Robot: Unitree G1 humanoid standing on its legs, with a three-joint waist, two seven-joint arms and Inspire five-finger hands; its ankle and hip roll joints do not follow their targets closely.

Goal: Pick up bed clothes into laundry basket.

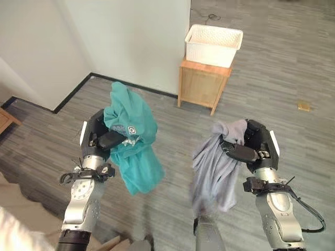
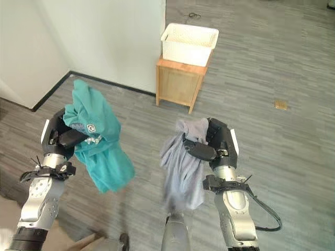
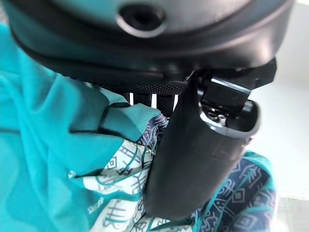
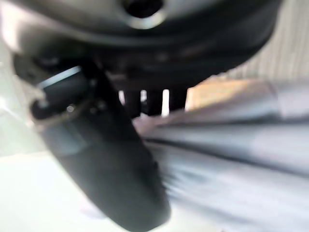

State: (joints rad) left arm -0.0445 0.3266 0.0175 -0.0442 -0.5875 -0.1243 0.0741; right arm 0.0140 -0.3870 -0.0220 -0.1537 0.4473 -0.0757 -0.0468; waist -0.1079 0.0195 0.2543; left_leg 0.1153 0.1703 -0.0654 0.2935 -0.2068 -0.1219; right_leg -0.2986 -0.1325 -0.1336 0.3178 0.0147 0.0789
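left hand (image 1: pixel 100 137) clenches teal garment (image 1: pixel 133 141) | right hand (image 1: pixel 251 146) clenches grey garment (image 1: pixel 214 167) | fingers cloth-hidden

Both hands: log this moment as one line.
left hand: shut on teal garment | right hand: shut on grey garment | white laundry basket: ahead, on wooden stand

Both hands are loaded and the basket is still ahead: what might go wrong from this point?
1. The grey garment hangs far below the right hand; it may drag or catch underfoot.
2. The white laundry basket sits raised on a wooden stand; a low release could drape cloth over its rim.
3. The teal garment in the left hand is bunched and may slip.
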